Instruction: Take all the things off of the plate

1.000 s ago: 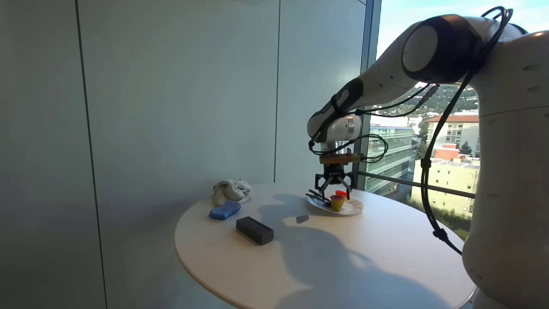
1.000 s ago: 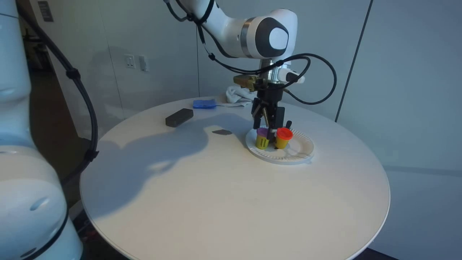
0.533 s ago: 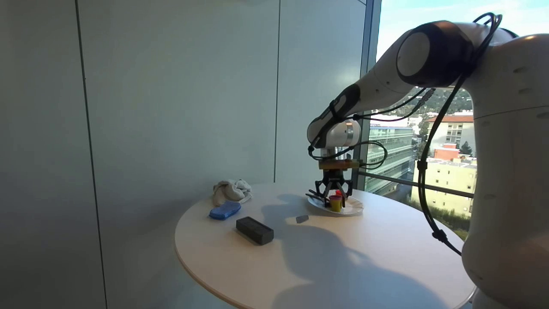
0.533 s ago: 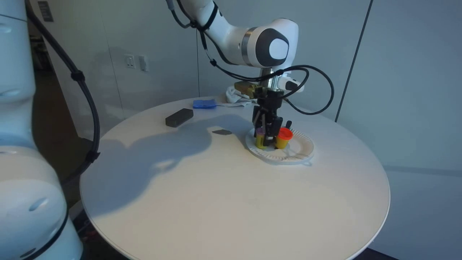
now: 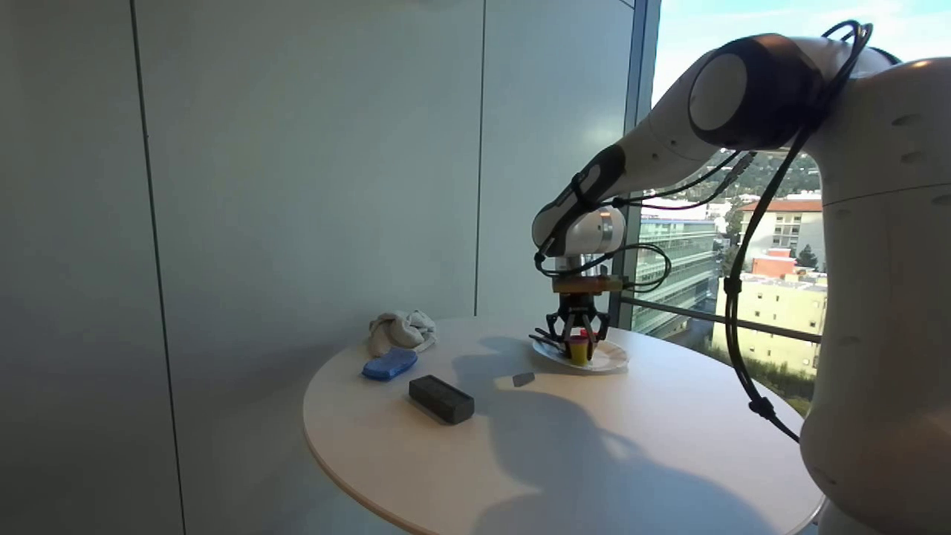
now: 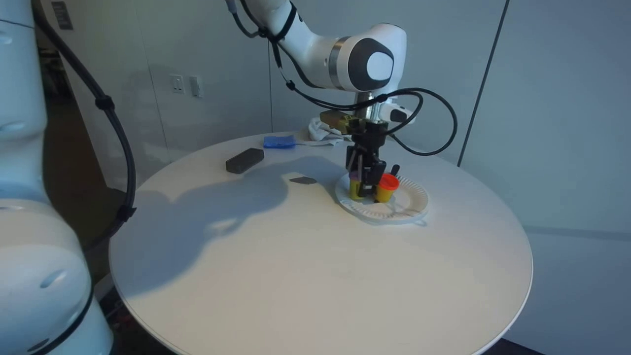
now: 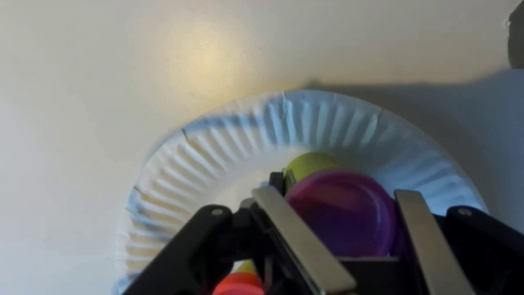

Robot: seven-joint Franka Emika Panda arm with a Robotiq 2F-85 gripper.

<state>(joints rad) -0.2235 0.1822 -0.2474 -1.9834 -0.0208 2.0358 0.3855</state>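
We have a grip! The gap shrinks, and our gripper (image 5: 579,352) now clamps the purple-lidded tub (image 7: 344,217), fingers (image 7: 428,241) parted only by its width, so one removal looks under way. Clear of the plate (image 5: 614,357) yet? Not yet. In an exterior view that plate sits toward the table's (image 5: 416,461) far edge, a red-lidded tub (image 6: 387,186) and dark handle (image 6: 395,169) still aboard.

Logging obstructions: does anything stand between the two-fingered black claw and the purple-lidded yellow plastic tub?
Nothing visible: the claw grips the purple-lidded tub on both sides. The red-lidded yellow plastic tub stands outside the grip.
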